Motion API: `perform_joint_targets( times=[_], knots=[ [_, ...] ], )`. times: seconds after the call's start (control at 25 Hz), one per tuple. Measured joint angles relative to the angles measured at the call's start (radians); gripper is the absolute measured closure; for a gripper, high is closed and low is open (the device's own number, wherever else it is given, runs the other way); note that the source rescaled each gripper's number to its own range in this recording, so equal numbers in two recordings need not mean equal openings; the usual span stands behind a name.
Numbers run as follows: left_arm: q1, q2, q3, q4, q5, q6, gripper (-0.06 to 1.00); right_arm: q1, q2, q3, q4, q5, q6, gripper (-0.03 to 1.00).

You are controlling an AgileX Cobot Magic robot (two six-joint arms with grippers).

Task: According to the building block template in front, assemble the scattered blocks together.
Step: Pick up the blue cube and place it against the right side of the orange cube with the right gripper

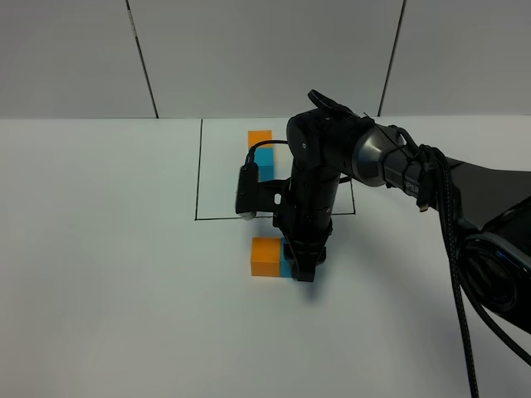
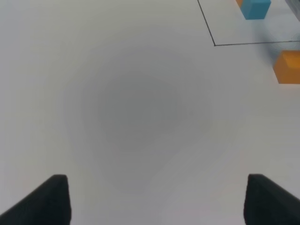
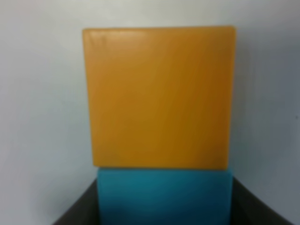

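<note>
right wrist: cyan cube (image 3: 164, 194) inside tool (image 3: 161, 212)

The orange cube (image 1: 266, 255) is set flat at six o'clock of the building block template (image 1: 265, 162); the cyan cube (image 1: 286, 267) is joined at its three o'clock.

White matte tabletop (image 1: 99, 290) filling the foreground, softly shaded in the left wrist view. Behind, pale grey wall (image 1: 265, 50) cut into panels by thin dark seams (image 1: 143, 58), meeting the tabletop's far edge in a straight line.
</note>
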Motion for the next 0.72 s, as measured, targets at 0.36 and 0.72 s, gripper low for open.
perform_joint_targets(
  times=[0.36, 0.72],
  knots=[
    [0.000, 0.000, 0.000, 0.000, 0.000, 0.000, 0.14, 0.000, -0.023, 0.000, 0.023, 0.028, 0.033, 0.12],
    [0.000, 0.000, 0.000, 0.000, 0.000, 0.000, 0.15, -0.071, -0.268, 0.000, 0.027, 0.069, 0.332, -0.02]
  ],
)
